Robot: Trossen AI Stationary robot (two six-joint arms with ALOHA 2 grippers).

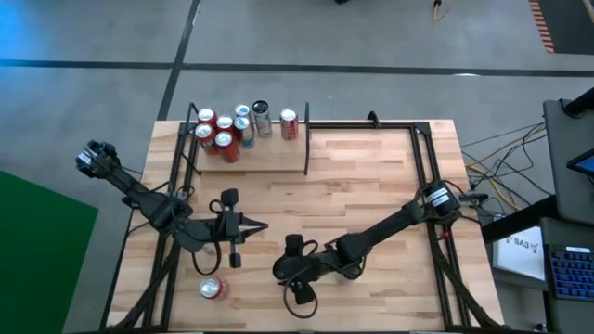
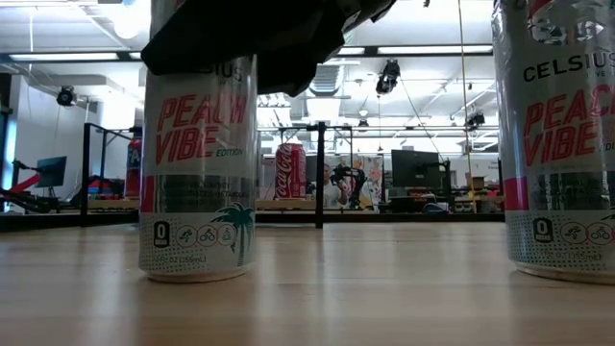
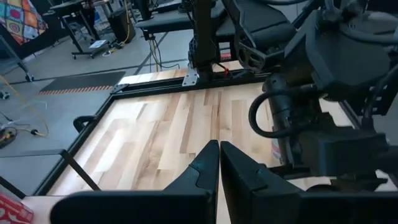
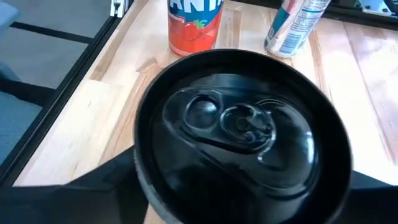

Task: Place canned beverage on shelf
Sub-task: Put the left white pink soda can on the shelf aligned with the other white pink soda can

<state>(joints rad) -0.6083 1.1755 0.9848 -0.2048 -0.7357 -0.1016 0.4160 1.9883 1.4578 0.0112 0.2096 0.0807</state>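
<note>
Straddling silver black-lidded Celsius can point(image 2: 197, 173) at six o'clock with right end effector point(image 1: 298, 278), grip unclear, bound for eleven-o'clock light wood shelf point(image 1: 269, 156); left end effector point(image 3: 219, 154) clenched, idle.

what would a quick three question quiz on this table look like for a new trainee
1. True or false: the left claw is shut.
2. Where does the group of cans stand? A on the shelf; B on the floor; C in a box.
3. Fill in: the right claw hovers right over the dark top of a ___.
Key: 1 true; 2 A; 3 can.
</note>
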